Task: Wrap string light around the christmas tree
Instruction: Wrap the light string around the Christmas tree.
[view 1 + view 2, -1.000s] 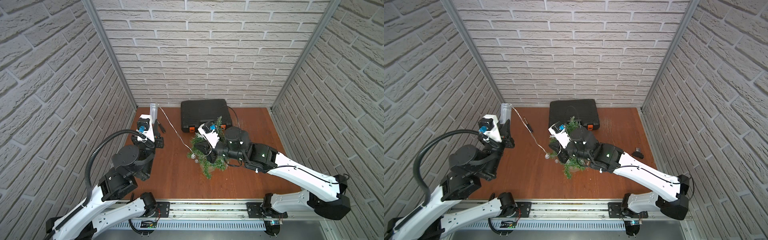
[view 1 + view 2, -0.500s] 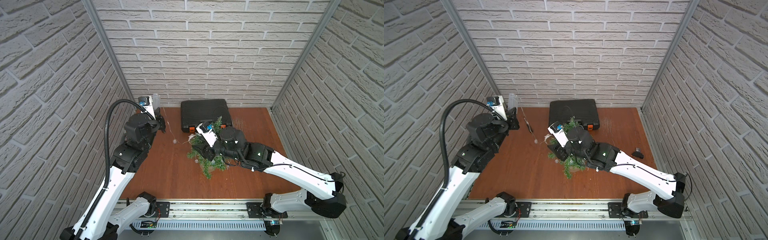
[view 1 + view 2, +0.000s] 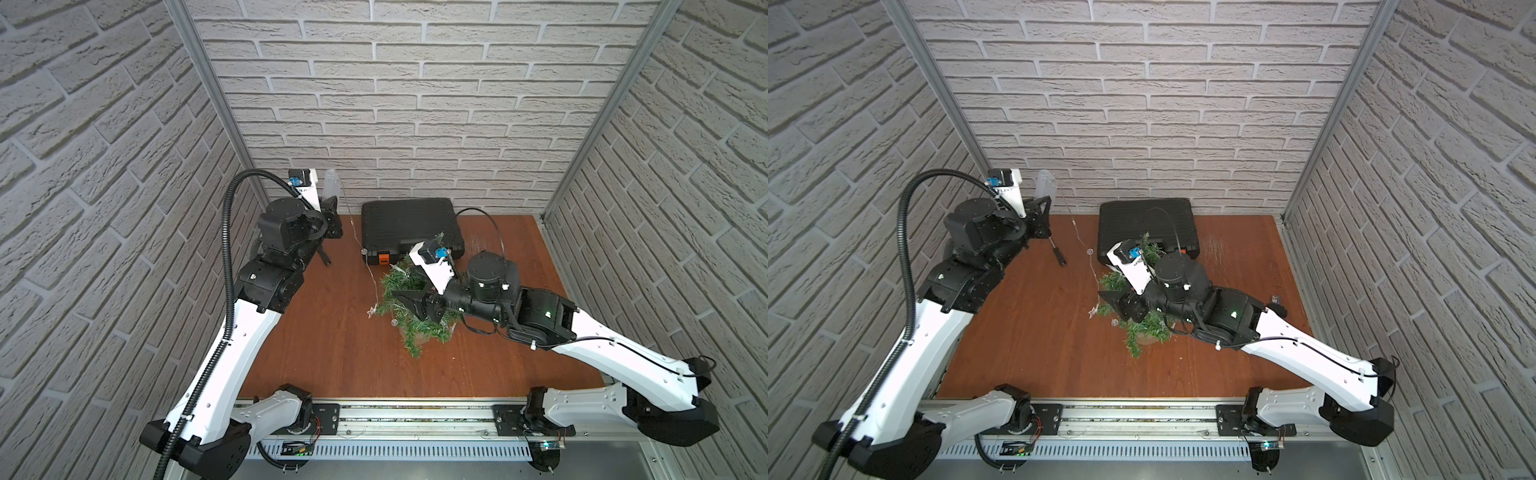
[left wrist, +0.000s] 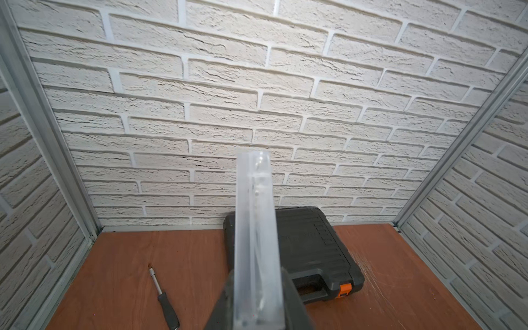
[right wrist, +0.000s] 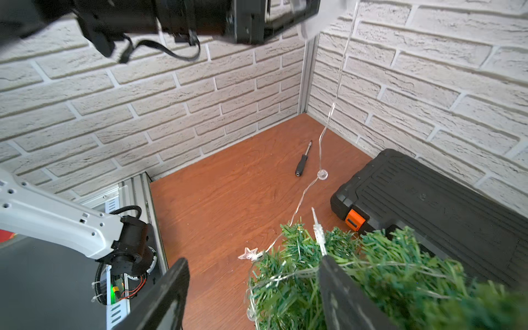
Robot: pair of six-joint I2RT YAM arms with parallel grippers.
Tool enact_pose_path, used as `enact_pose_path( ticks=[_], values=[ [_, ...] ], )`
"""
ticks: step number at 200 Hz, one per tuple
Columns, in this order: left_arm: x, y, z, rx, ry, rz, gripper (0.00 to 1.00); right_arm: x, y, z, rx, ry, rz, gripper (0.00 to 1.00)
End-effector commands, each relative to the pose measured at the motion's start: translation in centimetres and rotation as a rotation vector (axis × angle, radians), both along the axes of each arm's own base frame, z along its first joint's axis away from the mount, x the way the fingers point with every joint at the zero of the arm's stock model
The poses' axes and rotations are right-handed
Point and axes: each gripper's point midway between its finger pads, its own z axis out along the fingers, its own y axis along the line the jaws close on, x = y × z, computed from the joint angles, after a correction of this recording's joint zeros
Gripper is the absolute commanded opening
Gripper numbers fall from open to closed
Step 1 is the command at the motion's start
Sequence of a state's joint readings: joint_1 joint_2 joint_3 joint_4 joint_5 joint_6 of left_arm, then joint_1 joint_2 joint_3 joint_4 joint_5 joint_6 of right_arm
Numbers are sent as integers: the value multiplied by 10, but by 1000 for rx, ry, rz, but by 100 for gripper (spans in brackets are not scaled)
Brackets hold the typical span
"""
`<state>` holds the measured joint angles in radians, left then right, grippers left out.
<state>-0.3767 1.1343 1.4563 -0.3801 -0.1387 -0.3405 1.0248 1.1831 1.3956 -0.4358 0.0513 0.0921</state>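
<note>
Pinching battery box (image 4: 254, 214), left hand (image 4: 257, 288), right hand (image 5: 254, 261) spread, pot (image 3: 1147, 339) perhaps overhead only

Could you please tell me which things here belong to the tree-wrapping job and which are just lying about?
For the job: string light, battery box, christmas tree.
Lying about: black case, small black-handled tool.
</note>
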Motion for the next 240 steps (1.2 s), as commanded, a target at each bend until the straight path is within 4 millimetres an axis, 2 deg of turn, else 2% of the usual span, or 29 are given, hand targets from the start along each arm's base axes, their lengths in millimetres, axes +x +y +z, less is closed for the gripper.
enact_pose_path(
  ticks=[1, 43, 69, 90, 112, 135, 162, 188, 211, 240],
  values=[
    [6, -15, -6, -12, 25, -74, 0, -8, -8, 26, 76, -65, 14, 73],
    [29, -62, -35, 7, 180, -279, 0, -4, -45, 47, 100, -157, -104, 73],
    [46, -88, -55, 11, 277, -377, 0, 18, -79, 54, 69, -225, -314, 74],
    [56, -112, -70, 46, 327, -445, 0, 25, -103, 67, 57, -257, -422, 75],
    [64, -133, -79, 120, 319, -483, 0, 37, -124, 77, 53, -286, -510, 78],
    [70, -154, -82, 122, 322, -558, 0, 56, -146, 81, 54, -270, -578, 79],
    [66, -180, -82, 142, 309, -667, 0, 78, -169, 80, 76, -254, -634, 80],
    [55, -203, -88, 324, 231, -750, 0, 99, -182, 74, 53, -247, -654, 81],
    [52, -215, -99, 487, 157, -798, 0, 124, -186, 58, 28, -224, -629, 81],
    [58, -223, -106, 596, 77, -837, 0, 173, -203, 33, 70, -222, -638, 82]
  ],
)
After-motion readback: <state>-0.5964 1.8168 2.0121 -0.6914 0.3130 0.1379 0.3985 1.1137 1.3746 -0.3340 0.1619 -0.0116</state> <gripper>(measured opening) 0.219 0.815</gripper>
